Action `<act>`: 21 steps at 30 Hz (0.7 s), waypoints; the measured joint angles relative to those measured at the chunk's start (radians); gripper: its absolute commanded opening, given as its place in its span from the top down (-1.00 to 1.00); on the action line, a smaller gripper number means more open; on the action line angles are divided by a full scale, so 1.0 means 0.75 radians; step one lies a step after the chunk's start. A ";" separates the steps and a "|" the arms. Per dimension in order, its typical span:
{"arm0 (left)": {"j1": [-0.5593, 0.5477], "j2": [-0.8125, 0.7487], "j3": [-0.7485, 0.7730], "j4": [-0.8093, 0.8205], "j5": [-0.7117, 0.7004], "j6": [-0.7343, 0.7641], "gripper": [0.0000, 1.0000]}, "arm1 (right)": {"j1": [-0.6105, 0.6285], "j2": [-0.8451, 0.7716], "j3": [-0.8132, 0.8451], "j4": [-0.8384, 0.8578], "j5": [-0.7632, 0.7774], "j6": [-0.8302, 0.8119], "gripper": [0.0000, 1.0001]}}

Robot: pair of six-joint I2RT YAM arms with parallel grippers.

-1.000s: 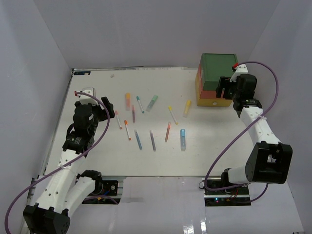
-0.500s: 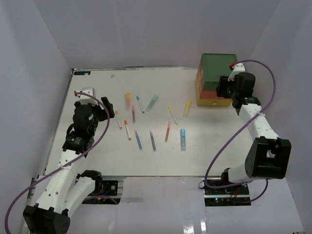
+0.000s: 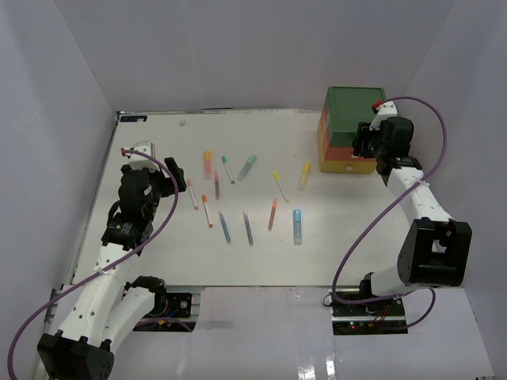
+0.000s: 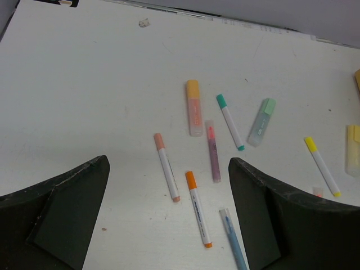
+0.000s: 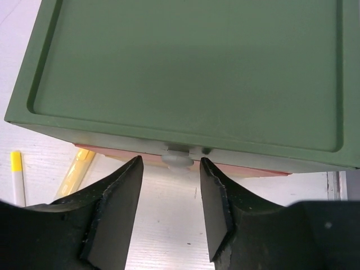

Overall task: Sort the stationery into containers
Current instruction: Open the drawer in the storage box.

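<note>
Top view: the green drawer [image 3: 352,111] tops the stack at the table's [image 3: 158,134] far right, with the orange-red drawer [image 3: 323,136] and yellow drawer [image 3: 344,167] beneath. Pens lie loose mid-table. The right gripper [image 3: 361,142] is at the stack's front, the left gripper [image 3: 162,180] over the table's left side.

Left wrist: jaws wide apart, empty. An orange highlighter [image 4: 193,107] and a green highlighter [image 4: 262,121] lie beyond them.

Right wrist: fingers [image 5: 118,197] flank the green drawer's white knob [image 5: 177,159] with a narrow gap each side, apparently not touching.
</note>
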 measured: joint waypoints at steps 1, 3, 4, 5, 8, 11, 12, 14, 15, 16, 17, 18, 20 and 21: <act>0.000 0.000 0.000 0.000 0.000 0.000 -0.96 | 0.000 0.000 0.000 0.001 0.000 -0.002 0.02; 0.000 0.000 0.000 0.000 0.001 0.001 -0.96 | 0.000 0.000 0.000 0.004 0.001 -0.005 0.05; 0.000 0.000 0.000 0.000 0.001 0.001 -0.96 | 0.000 0.000 0.000 0.005 0.001 -0.007 0.06; 0.000 0.000 -0.001 0.000 0.001 0.001 -0.96 | 0.000 0.000 0.000 0.007 0.001 -0.008 0.10; 0.000 0.000 -0.001 0.000 0.001 0.001 -0.96 | 0.000 0.000 0.000 0.016 0.001 -0.010 0.19; 0.000 0.000 -0.003 0.000 0.001 0.001 -0.96 | 0.000 0.000 0.000 0.019 0.007 -0.014 0.37; 0.000 0.000 -0.004 0.000 0.001 0.001 -0.96 | 0.000 0.000 0.000 0.020 0.010 -0.017 0.40; 0.000 0.000 -0.005 0.000 0.001 0.001 -0.96 | -0.001 0.000 0.000 0.020 0.011 -0.015 0.48; 0.000 0.000 -0.006 0.000 0.001 0.001 -0.96 | -0.001 0.000 0.000 0.020 0.012 -0.016 0.57; 0.000 0.000 -0.006 0.000 0.001 0.001 -0.96 | -0.001 0.000 0.000 0.020 0.015 -0.016 0.58; 0.000 0.000 -0.007 0.000 0.001 0.001 -0.96 | -0.001 0.000 -0.001 0.020 0.017 -0.016 0.62; 0.000 0.000 -0.007 0.000 0.001 0.001 -0.96 | -0.001 -0.001 -0.001 0.020 0.020 -0.016 0.66; 0.000 0.000 -0.011 0.001 0.001 0.001 -0.96 | -0.001 -0.003 -0.007 0.027 0.022 -0.016 0.71; 0.000 0.000 -0.013 0.000 0.001 0.000 -0.96 | -0.001 -0.009 -0.018 0.037 0.022 -0.016 0.71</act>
